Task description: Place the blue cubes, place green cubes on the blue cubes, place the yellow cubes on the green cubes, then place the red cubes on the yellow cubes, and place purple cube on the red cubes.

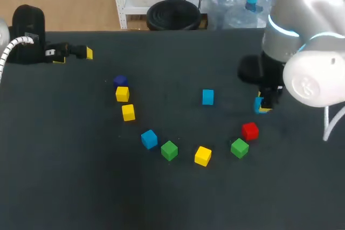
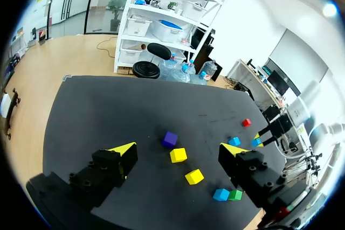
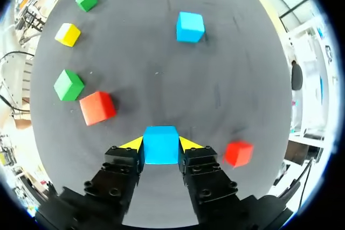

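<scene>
- Right gripper: both yellow tips clamped on opposite faces of held blue cube, at the right side of table. Whether the cube touches the surface, cannot tell.
- Left gripper: fingers spread wide, nothing between them, at the table's far left edge.
- Lone blue cube: mid-table, ahead of right gripper, apart from the others.
- Near red cube, right green cube: just beside each other, near the held cube.
- Second red cube: just beside right gripper's finger, seen in the wrist views only.
- Arc running leftward: front yellow cube; left green cube close by third blue cube; lower yellow cube; upper yellow cube; purple cube just beyond it.
</scene>
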You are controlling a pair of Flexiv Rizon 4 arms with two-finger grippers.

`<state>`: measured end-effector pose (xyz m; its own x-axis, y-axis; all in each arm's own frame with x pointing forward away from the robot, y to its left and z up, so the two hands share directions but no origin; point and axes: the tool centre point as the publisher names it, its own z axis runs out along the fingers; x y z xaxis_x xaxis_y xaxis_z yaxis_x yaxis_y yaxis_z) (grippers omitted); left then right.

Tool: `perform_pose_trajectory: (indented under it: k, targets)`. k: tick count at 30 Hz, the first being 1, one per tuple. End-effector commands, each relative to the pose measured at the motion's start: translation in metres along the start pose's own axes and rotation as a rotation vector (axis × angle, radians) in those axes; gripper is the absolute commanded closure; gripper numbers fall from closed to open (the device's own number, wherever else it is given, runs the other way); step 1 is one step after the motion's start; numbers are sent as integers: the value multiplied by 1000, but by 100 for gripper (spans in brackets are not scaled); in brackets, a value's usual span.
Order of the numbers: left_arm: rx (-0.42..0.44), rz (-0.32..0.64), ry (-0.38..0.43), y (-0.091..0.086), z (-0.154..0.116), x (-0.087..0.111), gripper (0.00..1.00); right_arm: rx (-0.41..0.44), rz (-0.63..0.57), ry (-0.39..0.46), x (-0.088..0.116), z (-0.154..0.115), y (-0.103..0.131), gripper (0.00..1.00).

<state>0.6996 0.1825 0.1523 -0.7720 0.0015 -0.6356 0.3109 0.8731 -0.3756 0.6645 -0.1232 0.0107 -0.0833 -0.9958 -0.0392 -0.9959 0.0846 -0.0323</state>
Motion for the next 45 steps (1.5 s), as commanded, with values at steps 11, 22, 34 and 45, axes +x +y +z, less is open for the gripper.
perform_pose_trajectory:
  k: [11, 22, 34, 45]
  targets:
    - [12, 3, -6, 3, 0, 1, 0, -17, 26, 36, -43, 0, -36, 100]
    - [12, 3, -6, 3, 0, 1, 0, -47, 33, 24, -67, 5, -24, 100]
    - [12, 3, -6, 3, 0, 1, 0, -52, 18, 22, -80, 13, -21, 100]
    - [12, 3, -6, 3, 0, 1, 0, -46, 0, 11, -92, 16, -21, 100]
